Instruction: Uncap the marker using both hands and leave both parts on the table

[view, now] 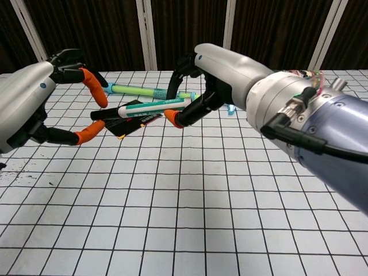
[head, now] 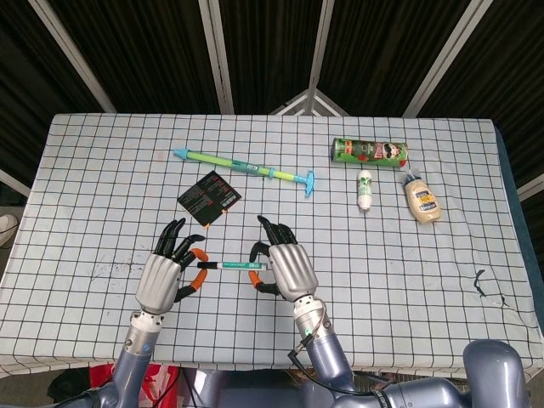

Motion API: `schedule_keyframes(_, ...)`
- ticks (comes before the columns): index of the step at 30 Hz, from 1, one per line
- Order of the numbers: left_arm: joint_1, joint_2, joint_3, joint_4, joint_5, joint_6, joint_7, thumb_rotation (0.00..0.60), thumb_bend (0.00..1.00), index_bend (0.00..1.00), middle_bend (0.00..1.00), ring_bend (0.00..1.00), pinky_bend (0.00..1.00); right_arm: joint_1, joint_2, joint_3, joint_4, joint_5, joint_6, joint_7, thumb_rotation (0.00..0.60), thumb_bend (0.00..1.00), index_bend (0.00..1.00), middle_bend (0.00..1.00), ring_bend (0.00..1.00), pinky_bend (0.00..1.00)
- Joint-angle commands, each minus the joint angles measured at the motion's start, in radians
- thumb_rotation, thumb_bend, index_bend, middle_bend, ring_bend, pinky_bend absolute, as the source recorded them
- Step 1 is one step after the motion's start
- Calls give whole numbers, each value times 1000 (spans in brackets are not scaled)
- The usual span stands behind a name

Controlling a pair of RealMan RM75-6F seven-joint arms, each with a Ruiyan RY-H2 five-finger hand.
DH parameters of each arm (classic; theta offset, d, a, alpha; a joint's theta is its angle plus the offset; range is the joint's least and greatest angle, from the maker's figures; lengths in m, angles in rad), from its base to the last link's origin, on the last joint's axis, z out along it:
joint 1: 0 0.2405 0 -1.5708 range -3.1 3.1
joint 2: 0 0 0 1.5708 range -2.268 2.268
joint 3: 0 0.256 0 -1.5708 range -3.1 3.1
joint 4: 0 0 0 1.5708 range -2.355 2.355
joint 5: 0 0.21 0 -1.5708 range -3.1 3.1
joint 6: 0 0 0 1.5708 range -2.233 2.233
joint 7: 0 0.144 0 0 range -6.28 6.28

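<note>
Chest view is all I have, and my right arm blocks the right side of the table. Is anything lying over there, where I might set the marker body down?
Observer: Yes. A green chip can lies on its side near the far edge.
Operator: Anything else by it?
Observer: A small white bottle and a tan squeeze bottle lie just on your side of the can.
Operator: The marker looks as if it overlaps the black card. Does it?
Observer: Not from the head view. There the marker shows clear of the black card, on the robot's side of it, with checked tablecloth behind it.
</note>
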Motion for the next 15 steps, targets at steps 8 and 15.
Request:
schedule_keyframes(8, -4, -8, 0, 13, 1, 7, -13, 600, 445, 525, 295, 0, 66, 2, 1, -2, 0, 3, -3, 8, 600, 413, 622, 43, 103, 79)
schedule_keyframes(15, -2, -8, -1, 20, -1, 19, -31, 600, 467, 543, 310, 0, 66, 0, 6, -3, 0, 3, -3, 17, 600, 414, 621, 42, 103, 79)
